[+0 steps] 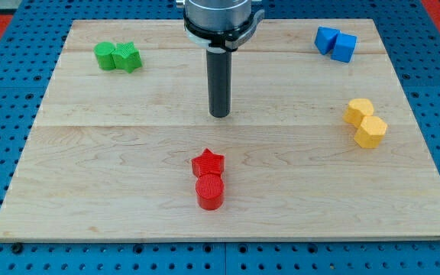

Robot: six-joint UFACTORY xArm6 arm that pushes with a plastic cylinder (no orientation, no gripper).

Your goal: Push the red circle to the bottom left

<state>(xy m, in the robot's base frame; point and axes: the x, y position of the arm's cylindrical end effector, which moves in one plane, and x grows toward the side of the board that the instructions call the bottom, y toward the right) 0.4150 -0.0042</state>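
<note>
Tip (220, 115) sitting mid-board, above red star (208, 163), not touching. Red circle (210, 192) sitting bottom-centre, touching the star's lower edge. No claw showing, only rod, so can't tell its state.

My tip (220, 115) rests on the wooden board (90, 191) near its middle, toward the top edge. The red circle (210, 192) lies well apart from it, toward the bottom edge, touching a red star (208, 163) just above it. Two green blocks (118, 56) sit touching near the top left corner, two blue blocks (335, 43) near the top right corner, and two yellow blocks (366, 122) by the right edge.
</note>
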